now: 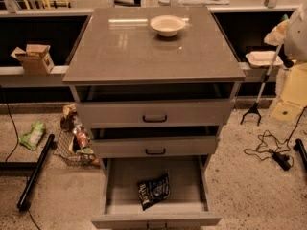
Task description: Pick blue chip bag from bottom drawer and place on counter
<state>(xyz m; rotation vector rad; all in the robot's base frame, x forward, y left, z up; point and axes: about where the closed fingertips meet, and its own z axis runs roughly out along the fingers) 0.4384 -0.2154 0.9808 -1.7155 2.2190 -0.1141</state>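
The blue chip bag [154,190] lies flat on the floor of the open bottom drawer [153,220], near its front and slightly right of centre. The drawer is pulled out toward me. Above it are two drawers with black handles, both slightly ajar. The counter [129,51] tops the cabinet, glossy grey-brown, with a white bowl [167,25] at its far centre. My gripper is in view. It and a white part of my arm [300,30] show at the right edge, high and well away from the drawer.
A wire basket of snacks [74,145] and a green packet [32,134] lie on the floor to the left, beside a black pole [36,171]. A cardboard box [33,58] sits on the left shelf. A reacher tool [261,90], a white tray [263,58] and cables [271,150] are at the right.
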